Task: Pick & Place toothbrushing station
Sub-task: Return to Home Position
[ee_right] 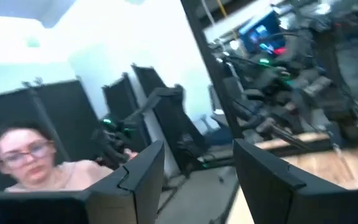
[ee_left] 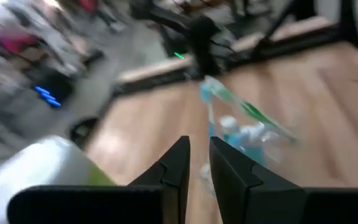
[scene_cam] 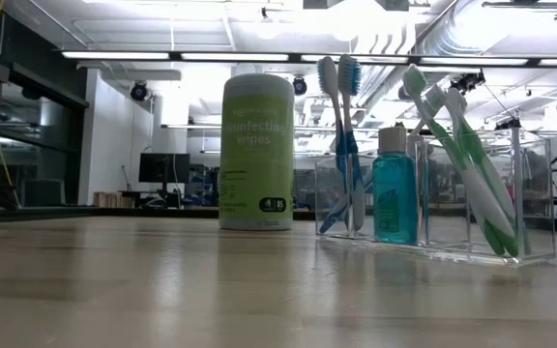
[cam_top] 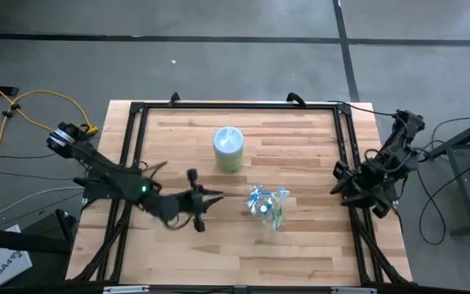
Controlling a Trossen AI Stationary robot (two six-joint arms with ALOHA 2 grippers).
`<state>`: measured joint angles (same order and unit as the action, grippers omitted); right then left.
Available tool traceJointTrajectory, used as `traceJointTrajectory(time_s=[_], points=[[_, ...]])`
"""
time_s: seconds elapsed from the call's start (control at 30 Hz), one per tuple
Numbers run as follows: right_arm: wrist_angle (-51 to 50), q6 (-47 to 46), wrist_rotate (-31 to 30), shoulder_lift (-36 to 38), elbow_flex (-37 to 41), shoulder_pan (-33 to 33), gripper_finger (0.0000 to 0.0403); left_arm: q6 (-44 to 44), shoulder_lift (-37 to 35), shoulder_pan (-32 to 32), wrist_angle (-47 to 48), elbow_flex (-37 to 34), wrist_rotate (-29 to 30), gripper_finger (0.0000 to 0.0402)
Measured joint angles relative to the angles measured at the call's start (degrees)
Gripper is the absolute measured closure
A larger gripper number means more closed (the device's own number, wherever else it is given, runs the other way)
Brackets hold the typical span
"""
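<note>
1. Standing upright on the table (cam_top: 300,261), right of centre and well in from every edge: the clear organizer (scene_cam: 540,213).
2. Contents, low view: blue-white toothbrushes (scene_cam: 341,155) at one end, a teal bottle (scene_cam: 395,198) in the middle, and green-white toothbrushes (scene_cam: 472,169) leaning at the other end.
3. Loose kit on the wood: none seen from above. Loading is judged complete.
4. Left gripper (cam_top: 212,198): over the table, near the organizer on the left arm's side. Its fingers are drawn almost together, with nothing between them.
5. Right gripper (ee_right: 197,146): folded back at the table's right edge, fingers apart, empty.
6. Remaining, by judgement: only drawing the left arm back to rest.
7. Open room: bare wood lies behind the left gripper toward its own side.
8. Obstacles: the wipes canister (scene_cam: 256,152) stands toward the far edge, apart from both gripper and organizer. A black frame rail (cam_top: 235,105) borders the table.
9. Risk, by judgement: a low forward sweep of the left gripper could knock the organizer.
</note>
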<state>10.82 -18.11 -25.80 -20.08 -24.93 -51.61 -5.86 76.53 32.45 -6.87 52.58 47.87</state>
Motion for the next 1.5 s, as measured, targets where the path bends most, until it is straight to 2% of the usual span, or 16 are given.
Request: traceJointTrajectory(time_s=[0.1,0.2,0.47,0.53,0.73,0.97,1.17,1.23,1.5], points=[[0.9,1.7,0.9,4.5,2.3,-0.1,0.022,4.0,-1.9,-3.3,5.2,0.0,-9.3,0.0346],[0.6,3.0,2.7,8.8,4.1,0.0,0.022,3.8,-2.0,-4.8,5.9,0.0,-13.2,0.0346],[1.1,4.7,6.4,19.9,10.3,0.0,0.022,4.7,-1.7,-7.7,6.3,-1.6,-13.6,0.0346],[1.4,5.0,6.2,19.6,11.3,0.0,0.022,5.4,-1.7,-8.2,6.3,-1.7,-13.6,0.0346],[2.5,4.9,10.4,19.5,11.1,0.0,0.022,6.1,-1.7,-8.8,6.2,-1.8,-13.6,0.0346],[5.9,6.9,19.7,19.6,14.9,0.0,0.022,6.3,-1.7,-8.7,6.2,-1.8,-13.6,0.0346],[17.5,7.5,28.4,19.7,22.4,0.0,0.022,6.3,-1.7,-8.7,6.2,-1.8,-13.6,0.0346],[20.7,7.4,29.2,19.7,24.3,0.0,0.022,6.3,-1.7,-8.7,6.2,-1.8,-13.6,0.0346],[18.9,7.4,29.8,19.6,24.4,0.0,0.022,6.3,-1.7,-8.7,6.2,-1.8,-13.6,0.0346]])
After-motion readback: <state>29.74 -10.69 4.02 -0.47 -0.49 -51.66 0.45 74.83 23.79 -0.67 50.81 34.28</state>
